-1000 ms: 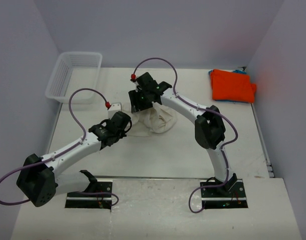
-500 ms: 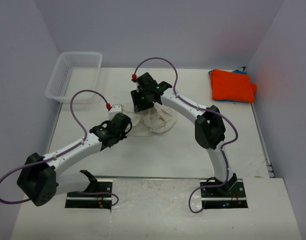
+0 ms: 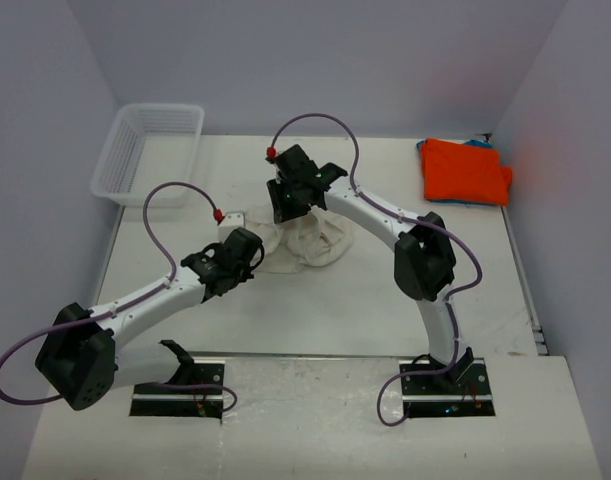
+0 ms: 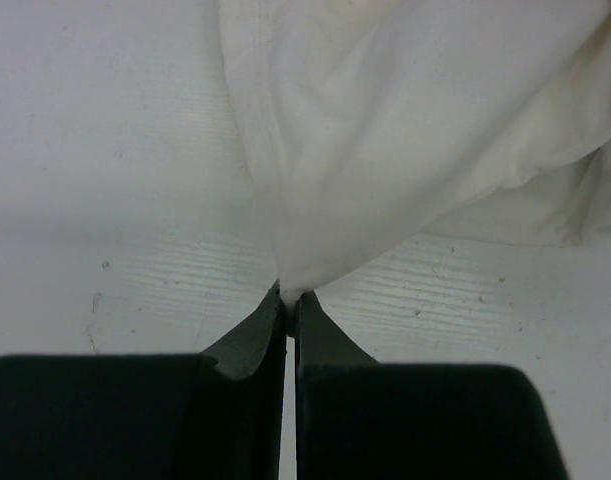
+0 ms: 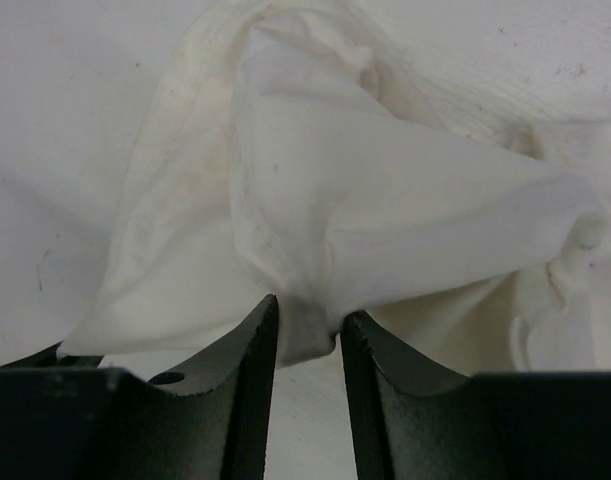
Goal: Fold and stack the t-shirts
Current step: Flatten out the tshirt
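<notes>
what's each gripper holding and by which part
Both hold the cream t-shirt. The left gripper pinches a pulled-out tip at its edge, jaws shut. The right gripper nips a bunched fold of the cloth.

- Table (image 3: 315, 310): bears every item listed.
- Basket (image 3: 115, 165): far-left corner.
- Centre t-shirt (image 3: 320, 240): mid-table, between the two arms, well apart from the basket.
- Left gripper (image 4: 289, 298): at the centre t-shirt's near-left edge, cloth between its jaws.
- Right gripper (image 5: 306, 325): at its far side, cloth between its jaws.
- Far-right t-shirt (image 3: 463, 170): far-right corner, lying on the lower t-shirt (image 3: 479, 142), whose edge shows behind it.
</notes>
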Motion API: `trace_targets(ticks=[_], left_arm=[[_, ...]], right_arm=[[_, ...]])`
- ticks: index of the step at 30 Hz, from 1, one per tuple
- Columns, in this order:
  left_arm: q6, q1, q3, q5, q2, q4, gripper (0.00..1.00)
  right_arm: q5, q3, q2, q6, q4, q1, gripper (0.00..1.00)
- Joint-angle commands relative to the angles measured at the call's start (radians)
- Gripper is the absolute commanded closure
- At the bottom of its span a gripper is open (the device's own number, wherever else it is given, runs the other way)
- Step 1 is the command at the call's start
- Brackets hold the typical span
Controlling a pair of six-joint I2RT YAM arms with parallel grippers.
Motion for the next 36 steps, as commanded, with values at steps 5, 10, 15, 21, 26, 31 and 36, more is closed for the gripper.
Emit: trace_targets(ticks=[5,10,15,21,26,31,36], left_arm=[[0.007,0.001,-0.015,0.002,-0.002,0.032,1.00],[0.010,0.001,-0.012,-0.001,0.004,0.034,1.00],[0.019,0.001,0.025,-0.001,-0.005,0.006,1.00],[0.057,0.000,0.155,-0.055,-0.112,-0.115,1.00],[0.103,0.000,0.385,-0.121,-0.189,-0.254,1.00],[0.158,0.001,0.601,-0.191,-0.225,-0.336,1.00],[0.195,0.001,0.790,-0.265,-0.215,-0.426,1.00]], right_arm=[[0.017,0.022,-0.065,-0.004,0.009,0.002,0.87],[0.020,-0.015,-0.099,-0.001,0.021,0.006,1.00],[0.074,-0.084,-0.221,-0.002,0.025,0.014,1.00],[0.290,-0.169,-0.450,-0.043,0.025,0.013,1.00],[0.431,-0.109,-0.539,-0.116,-0.058,-0.016,1.00],[0.477,-0.028,-0.622,-0.152,-0.117,-0.070,1.00],[0.565,0.101,-0.669,-0.203,-0.190,-0.105,1.00]])
